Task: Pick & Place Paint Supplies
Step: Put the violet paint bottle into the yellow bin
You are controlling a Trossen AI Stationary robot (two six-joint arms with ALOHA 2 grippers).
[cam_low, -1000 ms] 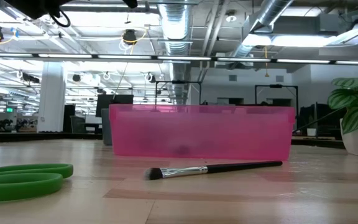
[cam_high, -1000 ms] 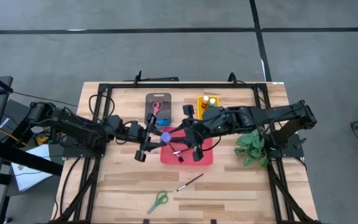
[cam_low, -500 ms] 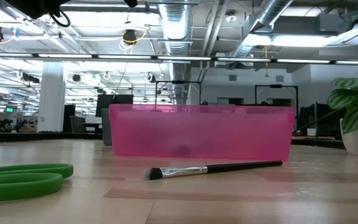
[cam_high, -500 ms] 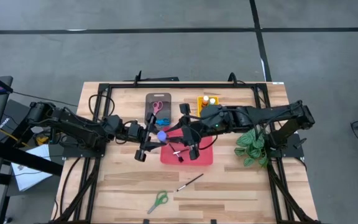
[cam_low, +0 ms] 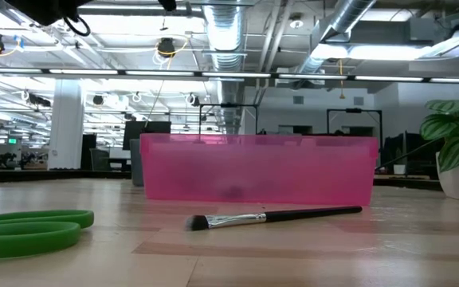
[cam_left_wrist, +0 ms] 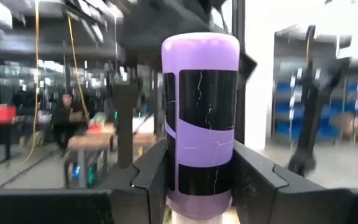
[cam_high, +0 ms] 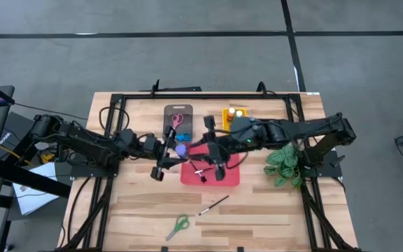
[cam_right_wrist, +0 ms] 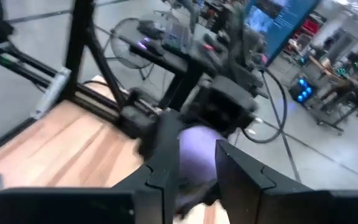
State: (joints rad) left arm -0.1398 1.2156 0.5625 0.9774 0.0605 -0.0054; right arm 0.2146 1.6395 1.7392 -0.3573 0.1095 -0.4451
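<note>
From my station I see the left gripper (cam_high: 176,150) above the middle of the surface (cam_high: 138,203), its fingers (cam_left_wrist: 151,177) pinching a purple paint bottle (cam_left_wrist: 199,121) with a black label; the bottle stands upright between them, clear of the wood. Behind this gripper lies the grey tray (cam_high: 168,115) with pink scissors (cam_high: 177,120) in it. Just to its right the right gripper (cam_high: 200,148) reaches in from the other side, and its fingers (cam_right_wrist: 160,162) stand beside the same purple bottle, not around it; whether they press on it I cannot tell. Below the right gripper sits the red tray (cam_high: 231,175), which in the low view is a pink translucent bin (cam_low: 253,167). Behind the right arm the yellow tray (cam_high: 226,113) holds an orange bottle (cam_high: 231,112) and a green bottle (cam_high: 239,113). Nearer the front edge, well apart from both grippers, green scissors (cam_high: 178,225) lie on the wood, and to their right a dark-handled paintbrush (cam_low: 273,216) lies flat. Far right stands the leafy plant (cam_high: 283,165).
</note>
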